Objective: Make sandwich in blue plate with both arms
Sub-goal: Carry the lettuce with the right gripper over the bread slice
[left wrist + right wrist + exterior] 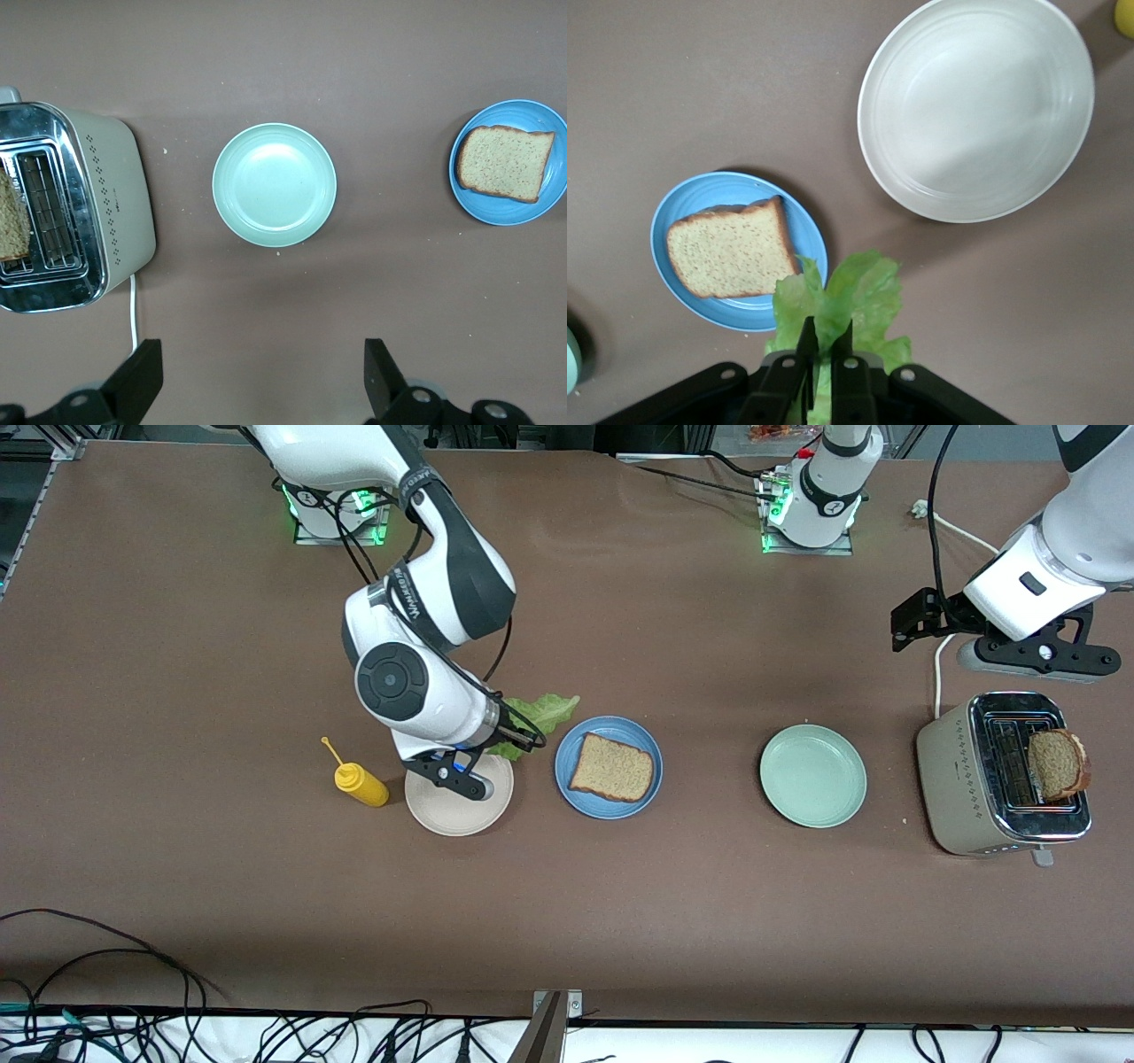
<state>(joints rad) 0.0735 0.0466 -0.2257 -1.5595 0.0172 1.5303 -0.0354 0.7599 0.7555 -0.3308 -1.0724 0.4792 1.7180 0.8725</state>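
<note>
**A:** What sits closest to the front camera on the bench (620,921)?

**B:** The beige plate (459,802) and the yellow bottle (359,782) next to it. They are beside the blue plate (609,767), toward the right arm's end of the bench.

**A:** What's on the blue plate?

**B:** One slice of brown bread (611,767), lying flat. No leaf is on it yet.

**A:** Where is the lettuce leaf (842,305)?

**B:** The right gripper (826,341) has it. Its jaws are squeezed tight on the leaf. It hangs in the air over the bench, just beside the blue plate and the beige plate.

**A:** And toward the other end?

**B:** A pale green plate (812,775) sits beside the blue plate, toward the left arm's end. Past it is the toaster (1001,775), with a second slice of bread (1057,763) sticking out of a slot. I think it leans a bit, but it's hard to see.

**A:** The left gripper (257,381)?

**B:** It waits above the bench near the toaster. Its jaws are spread wide and hold nothing.
</note>
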